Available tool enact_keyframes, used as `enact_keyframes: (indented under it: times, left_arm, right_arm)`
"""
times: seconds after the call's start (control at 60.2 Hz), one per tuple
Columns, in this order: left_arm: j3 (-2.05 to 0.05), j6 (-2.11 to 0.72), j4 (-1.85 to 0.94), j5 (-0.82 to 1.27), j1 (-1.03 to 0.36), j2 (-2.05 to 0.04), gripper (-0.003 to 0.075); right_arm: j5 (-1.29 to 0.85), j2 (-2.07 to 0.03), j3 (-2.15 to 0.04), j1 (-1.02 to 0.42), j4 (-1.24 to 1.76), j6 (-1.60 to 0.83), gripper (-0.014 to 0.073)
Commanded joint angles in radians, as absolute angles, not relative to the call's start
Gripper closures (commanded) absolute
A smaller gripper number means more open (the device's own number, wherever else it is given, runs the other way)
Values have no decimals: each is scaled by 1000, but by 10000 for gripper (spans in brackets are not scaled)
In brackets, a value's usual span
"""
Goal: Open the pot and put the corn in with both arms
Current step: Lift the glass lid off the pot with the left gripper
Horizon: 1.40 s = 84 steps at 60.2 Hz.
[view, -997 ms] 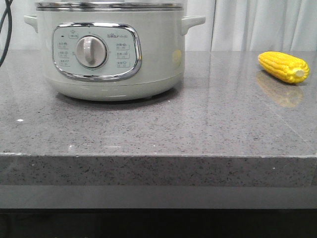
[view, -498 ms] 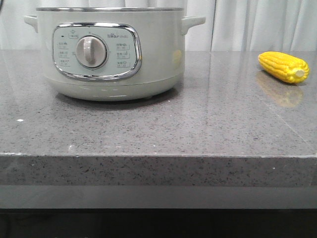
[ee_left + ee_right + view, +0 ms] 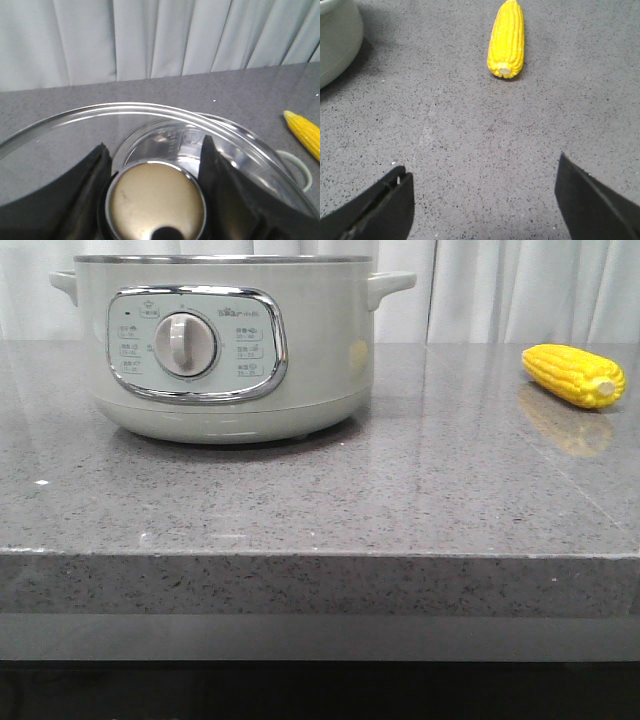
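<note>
The pale cream-green pot (image 3: 220, 350) stands at the back left of the counter with its lid off, steel rim bare. My left gripper (image 3: 154, 145) is shut on the round metal knob (image 3: 156, 200) of the glass lid (image 3: 75, 135) and holds it up above the pot, whose rim (image 3: 250, 145) shows through the glass. The yellow corn (image 3: 573, 374) lies on the counter at the far right and also shows in the left wrist view (image 3: 305, 134). My right gripper (image 3: 481, 167) is open and empty above the counter, short of the corn (image 3: 507, 37). Neither gripper shows in the front view.
The grey speckled counter (image 3: 320, 500) has its front edge near the camera. White curtains (image 3: 520, 290) hang behind it. The pot's side (image 3: 335, 35) shows at the edge of the right wrist view.
The lid's rim, on the pot's top a second ago, has risen out of the front view. The dark cable at the far left is gone too. Pot and corn have stayed put.
</note>
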State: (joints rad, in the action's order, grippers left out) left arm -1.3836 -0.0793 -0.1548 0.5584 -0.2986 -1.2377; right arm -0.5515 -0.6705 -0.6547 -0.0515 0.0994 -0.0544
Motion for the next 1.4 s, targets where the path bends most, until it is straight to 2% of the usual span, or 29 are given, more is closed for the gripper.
enact_keyframes:
  times: [0.0,0.249,0.531,0.913,1.379]
  left_arm:
    - [-1338,-77,-167,435,-260,-1119,429]
    - [-1117,-77,-167,439,-169,-881,429]
    - [-980,-77,-167,442,-164,-707,429]
    - [-975,-77,-167,445,-164,-691,429]
    - [-975,-77,-167,445,-164,-691,429]
  right_arm:
    - [-490,-673,-689,-45,102,-61,-2]
    - [-503,-673,-689,-45,102,-61,-2]
    - [-608,-777,-800,-45,102,-57,-2]
    - [-794,-1129,-1134,43,102,-53,-2]
    - [-885,-1527,-1508,47,117,-54,-2]
